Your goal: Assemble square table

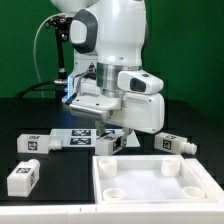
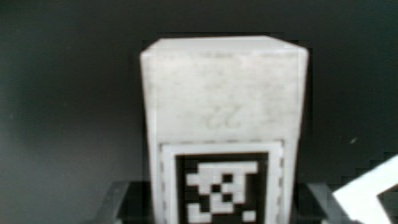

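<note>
Pinching a white leg (image 2: 217, 100), the gripper (image 1: 106, 128) hangs at ten o'clock of the square top (image 1: 150, 180) (bound, presumably, for a corner socket (image 1: 111, 168)).

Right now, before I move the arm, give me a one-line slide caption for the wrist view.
Wrist view: tagged white leg held in the gripper, filling about a third of the frame.
</note>
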